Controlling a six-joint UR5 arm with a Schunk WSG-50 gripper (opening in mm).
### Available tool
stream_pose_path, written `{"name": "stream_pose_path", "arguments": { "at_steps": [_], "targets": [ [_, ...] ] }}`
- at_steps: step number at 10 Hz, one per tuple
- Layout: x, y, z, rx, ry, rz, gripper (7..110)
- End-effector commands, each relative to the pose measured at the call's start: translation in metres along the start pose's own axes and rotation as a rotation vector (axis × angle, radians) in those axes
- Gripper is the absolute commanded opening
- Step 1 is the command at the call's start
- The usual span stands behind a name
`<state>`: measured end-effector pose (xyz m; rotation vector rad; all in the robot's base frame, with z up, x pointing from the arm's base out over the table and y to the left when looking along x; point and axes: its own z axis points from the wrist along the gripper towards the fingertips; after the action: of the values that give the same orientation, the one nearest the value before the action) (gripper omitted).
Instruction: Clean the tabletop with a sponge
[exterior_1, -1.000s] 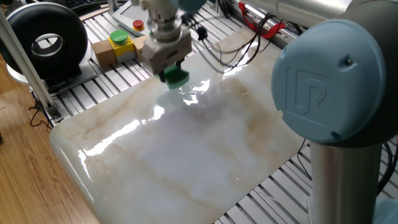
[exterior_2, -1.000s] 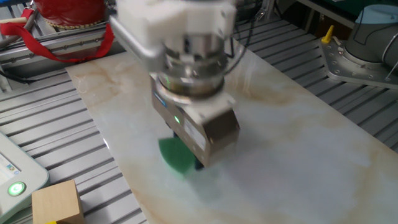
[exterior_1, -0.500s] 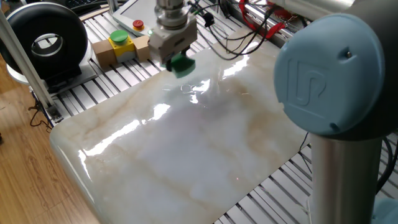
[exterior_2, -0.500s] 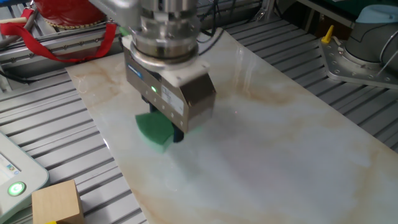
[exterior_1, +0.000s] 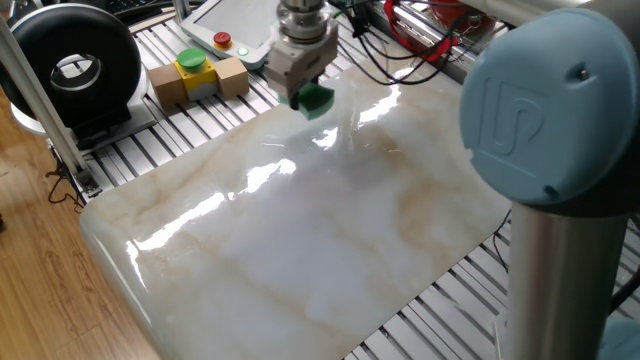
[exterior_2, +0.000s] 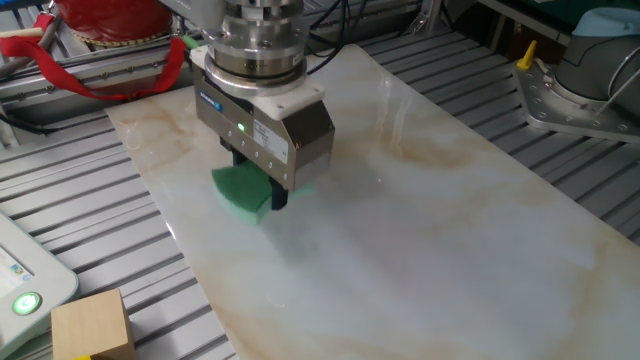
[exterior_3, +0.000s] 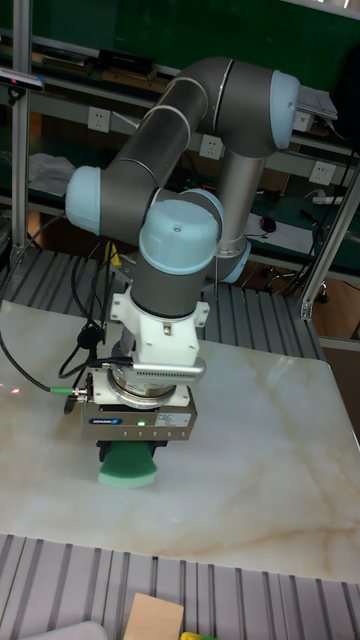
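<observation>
Sponge held over the marble near its long edge

The cardboard box (exterior_1: 190, 82) sits left on the grey frame (exterior_1: 175, 125); right of it the gripper (exterior_2: 262, 190) holds the sponge (exterior_2: 240, 190) over the tabletop (exterior_2: 420, 230). Risk: 1 stroke further outward could run off the slab's edge and snag the ribs.

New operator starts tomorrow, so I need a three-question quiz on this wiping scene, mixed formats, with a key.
1. True or false: the gripper is shut on the sponge.
2. The sponge's colour is: A) yellow B) green C) blue.
3. Fill in: the sponge is over the marble-patterned ____.

Key: 1 true; 2 B; 3 tabletop. In the tall fixed view the sponge sticks out below the gripper; whether it presses on the slab cannot be told.
</observation>
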<state>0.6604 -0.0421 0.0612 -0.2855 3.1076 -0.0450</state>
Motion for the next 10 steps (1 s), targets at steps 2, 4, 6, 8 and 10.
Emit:
{"name": "stream_pose_path", "arguments": {
  "at_steps": [2, 4, 6, 8, 10],
  "targets": [
    [0.007, 0.001, 0.003, -0.054, -0.02, 0.029, 7],
    [0.006, 0.003, 0.005, -0.063, -0.031, 0.018, 7],
    [-0.007, -0.002, 0.005, -0.034, -0.085, 0.009, 7],
    [-0.011, -0.008, 0.007, -0.007, -0.099, 0.013, 7],
    [-0.005, -0.015, 0.004, 0.005, -0.078, 0.002, 7]
  ]
}}
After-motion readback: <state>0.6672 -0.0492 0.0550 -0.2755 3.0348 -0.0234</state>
